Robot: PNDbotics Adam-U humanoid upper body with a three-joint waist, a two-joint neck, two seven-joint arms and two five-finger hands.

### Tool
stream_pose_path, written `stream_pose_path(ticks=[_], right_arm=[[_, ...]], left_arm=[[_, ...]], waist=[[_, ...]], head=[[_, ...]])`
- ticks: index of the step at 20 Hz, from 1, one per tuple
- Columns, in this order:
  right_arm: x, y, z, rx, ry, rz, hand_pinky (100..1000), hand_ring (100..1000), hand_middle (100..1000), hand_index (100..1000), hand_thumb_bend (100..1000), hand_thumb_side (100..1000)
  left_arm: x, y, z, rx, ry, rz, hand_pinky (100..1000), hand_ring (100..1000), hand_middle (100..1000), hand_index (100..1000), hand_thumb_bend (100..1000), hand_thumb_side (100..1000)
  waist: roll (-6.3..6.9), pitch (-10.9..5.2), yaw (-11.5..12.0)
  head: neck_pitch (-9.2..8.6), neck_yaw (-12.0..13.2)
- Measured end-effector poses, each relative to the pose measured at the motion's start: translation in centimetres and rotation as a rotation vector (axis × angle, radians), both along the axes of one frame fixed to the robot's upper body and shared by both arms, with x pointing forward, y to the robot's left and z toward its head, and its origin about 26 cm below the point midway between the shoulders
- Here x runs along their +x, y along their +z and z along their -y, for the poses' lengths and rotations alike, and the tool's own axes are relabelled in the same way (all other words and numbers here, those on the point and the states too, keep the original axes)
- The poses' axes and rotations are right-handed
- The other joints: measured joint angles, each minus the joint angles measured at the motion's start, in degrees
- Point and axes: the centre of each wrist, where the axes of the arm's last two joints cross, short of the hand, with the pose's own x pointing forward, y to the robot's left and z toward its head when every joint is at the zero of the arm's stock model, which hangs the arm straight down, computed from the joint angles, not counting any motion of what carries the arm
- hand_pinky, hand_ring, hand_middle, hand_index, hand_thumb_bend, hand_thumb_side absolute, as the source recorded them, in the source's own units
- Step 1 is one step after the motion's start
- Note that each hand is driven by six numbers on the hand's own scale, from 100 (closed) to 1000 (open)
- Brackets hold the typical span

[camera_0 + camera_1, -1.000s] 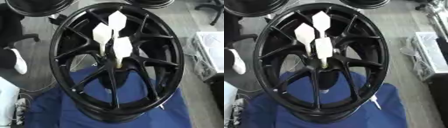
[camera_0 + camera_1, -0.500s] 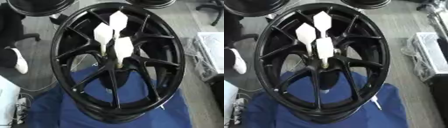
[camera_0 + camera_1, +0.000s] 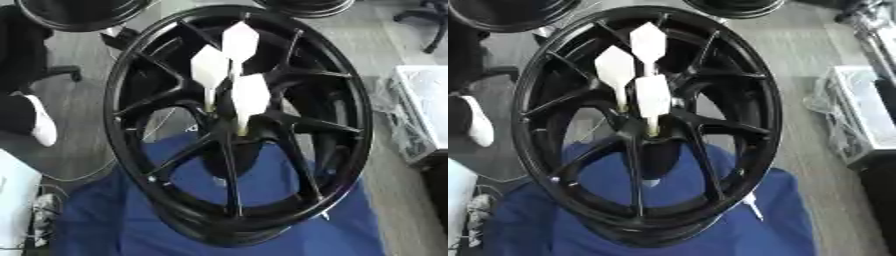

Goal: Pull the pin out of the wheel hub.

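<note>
Three white pins (image 3: 249, 97) stand close together at the hub (image 3: 234, 131) in the frame centre. Black spokes (image 3: 306, 122) radiate around them, leaving wide gaps between.

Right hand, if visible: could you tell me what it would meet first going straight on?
It shows in neither view, so I cannot tell; only the black spoked wheel with white flat-headed pins shows.

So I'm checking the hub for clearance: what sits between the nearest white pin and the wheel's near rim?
In the left eye view, one black spoke runs from below the nearest white pin to the near rim. Blue cloth shows through the gaps beside it.
</note>
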Motion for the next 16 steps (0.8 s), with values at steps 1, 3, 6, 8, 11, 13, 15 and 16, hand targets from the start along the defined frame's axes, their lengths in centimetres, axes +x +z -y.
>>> stream_pose_path(ticks=[1, 3, 6, 8, 11, 13, 15, 16], right_arm=[[0.0, -0.1, -0.2, -0.030, 0.003, 0.000, 787, 711, 733, 879, 100, 570], [0.0, -0.3, -0.4, -0.091, 0.010, 0.000, 788, 715, 731, 874, 100, 502], [0.0, -0.3, -0.8, -0.174, 0.027, 0.000, 787, 717, 727, 871, 100, 451], [0.0, -0.3, -1.0, -0.224, 0.035, -0.004, 781, 708, 716, 865, 100, 425], [0.0, -0.1, -1.4, -0.286, 0.042, -0.023, 763, 681, 694, 856, 100, 425], [0.0, 0.1, -1.6, -0.316, 0.042, -0.037, 758, 672, 686, 851, 100, 430], [0.0, 0.3, -1.8, -0.340, 0.043, -0.051, 753, 662, 676, 846, 100, 443], [-0.1, 0.5, -1.8, -0.351, 0.043, -0.057, 753, 662, 675, 845, 100, 450]], left_arm=[[0.0, 0.0, 0.0, 0.000, 0.000, -0.001, 721, 900, 784, 754, 733, 450], [0.0, 0.0, 0.0, 0.001, 0.000, -0.002, 721, 900, 784, 754, 732, 450], [0.0, 0.0, 0.0, 0.001, -0.001, -0.004, 721, 900, 784, 754, 732, 450], [0.0, -0.1, 0.0, 0.002, -0.001, -0.006, 722, 900, 784, 754, 732, 450], [-0.1, -0.1, 0.0, 0.003, -0.001, -0.008, 721, 901, 784, 754, 733, 449], [-0.1, -0.2, -0.1, 0.003, 0.000, -0.012, 721, 901, 784, 754, 732, 449], [-0.1, -0.2, -0.1, 0.003, 0.000, -0.013, 722, 901, 785, 754, 730, 449], [-0.1, -0.2, -0.1, 0.003, 0.000, -0.013, 722, 901, 785, 754, 730, 449]], waist=[[-0.07, 0.00, 0.0], [-0.20, -0.01, -0.1], [-0.21, -0.02, -0.2], [-0.25, -0.03, -0.2], [-0.35, -0.03, -0.2], [-0.44, -0.03, -0.2], [-0.44, -0.03, -0.3], [-0.44, -0.03, -0.3]], head=[[0.00, 0.0], [0.02, 0.1], [0.04, 0.3], [0.06, 0.4], [0.08, 0.4], [0.08, 0.4], [0.08, 0.4], [0.08, 0.4]])
